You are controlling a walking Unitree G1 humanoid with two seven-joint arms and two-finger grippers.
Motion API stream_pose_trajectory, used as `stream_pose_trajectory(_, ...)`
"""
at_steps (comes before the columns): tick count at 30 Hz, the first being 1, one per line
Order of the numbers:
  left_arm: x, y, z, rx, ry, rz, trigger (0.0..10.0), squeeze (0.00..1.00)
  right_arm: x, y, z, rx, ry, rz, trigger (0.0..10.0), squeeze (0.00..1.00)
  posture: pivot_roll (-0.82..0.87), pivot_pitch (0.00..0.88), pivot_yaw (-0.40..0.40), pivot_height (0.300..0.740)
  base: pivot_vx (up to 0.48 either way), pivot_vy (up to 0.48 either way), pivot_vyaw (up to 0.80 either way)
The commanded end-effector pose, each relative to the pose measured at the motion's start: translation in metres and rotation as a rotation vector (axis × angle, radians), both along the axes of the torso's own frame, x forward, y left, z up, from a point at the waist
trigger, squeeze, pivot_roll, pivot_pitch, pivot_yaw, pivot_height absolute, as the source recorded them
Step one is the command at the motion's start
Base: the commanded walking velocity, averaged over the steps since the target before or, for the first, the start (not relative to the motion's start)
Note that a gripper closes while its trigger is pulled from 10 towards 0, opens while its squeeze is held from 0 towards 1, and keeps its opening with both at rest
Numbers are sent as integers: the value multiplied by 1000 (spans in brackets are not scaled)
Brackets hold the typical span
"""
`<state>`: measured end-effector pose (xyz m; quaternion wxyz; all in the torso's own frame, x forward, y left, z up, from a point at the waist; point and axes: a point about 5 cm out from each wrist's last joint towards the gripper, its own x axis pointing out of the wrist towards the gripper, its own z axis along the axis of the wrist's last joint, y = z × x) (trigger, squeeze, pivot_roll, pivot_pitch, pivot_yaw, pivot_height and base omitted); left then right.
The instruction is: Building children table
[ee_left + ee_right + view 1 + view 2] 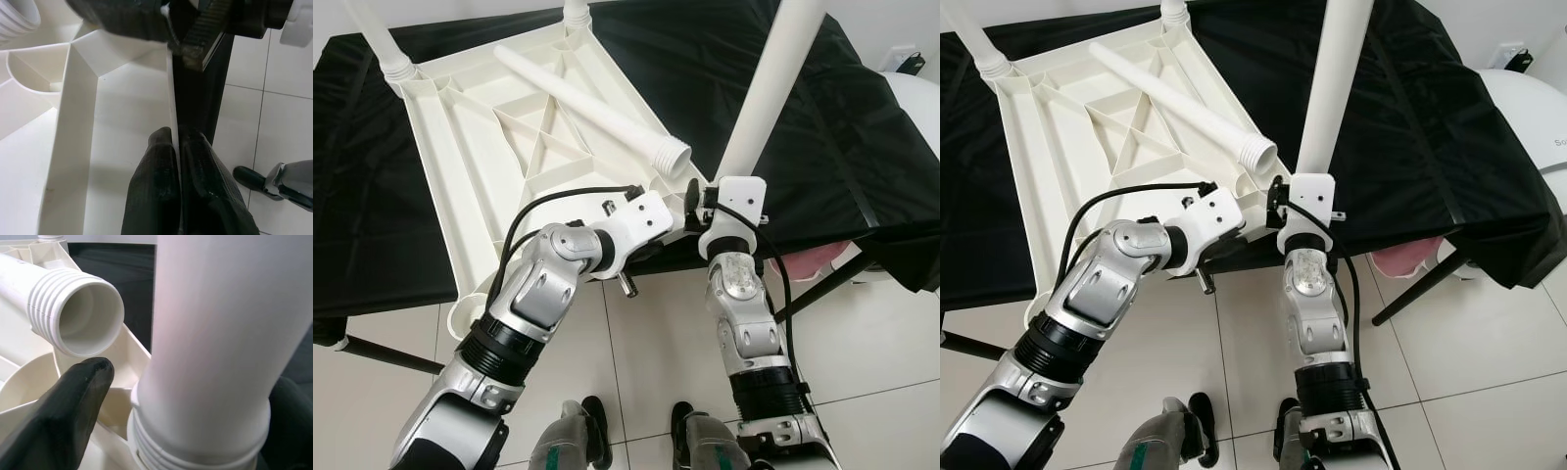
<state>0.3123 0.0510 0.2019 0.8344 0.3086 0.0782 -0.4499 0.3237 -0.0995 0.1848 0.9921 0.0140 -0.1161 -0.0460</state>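
We see the white ribbed plastic tabletop (480,147) upside down on the black-draped work table (842,117) | two screwed-in white legs (382,44) at far corners; a loose threaded white leg tube (592,108) lies across it | our right gripper (161,431) is open round the upright white leg (773,88), its thread at the near corner socket | left gripper (177,161) pinches the tabletop's edge | judged roughly half done.

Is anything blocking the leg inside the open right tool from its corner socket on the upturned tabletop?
Nothing visible blocks it. The upright leg in the right tool already has its threaded end at the tabletop corner socket. The loose leg lies just beside it on the ribs, open end close by but not across the socket.
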Motion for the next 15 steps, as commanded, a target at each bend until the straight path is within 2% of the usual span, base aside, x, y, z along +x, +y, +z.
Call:
stream_pose_trajectory(1,3,-1,11,3,-87,45,10000,0,-2,9,-13,0,64,27,10000,1000,-102,233,68,740,0,0,0)
stream_pose_trajectory(2,3,-1,12,3,-87,45,10000,0,-1,9,-13,-1,64,21,10000,1000,-102,233,68,740,0,0,0)
stream_pose_trajectory(3,3,-1,12,3,-87,45,10000,0,-1,8,-13,-1,66,18,10000,0,-102,233,68,740,0,0,0)
stream_pose_trajectory(9,3,-1,12,3,-87,45,10000,0,0,6,-13,-8,61,32,10000,0,-102,232,67,740,0,0,0)
stream_pose_trajectory(15,3,-1,12,4,-88,46,10000,0,1,-2,-11,-15,43,84,10000,0,-102,227,65,740,0,0,0)
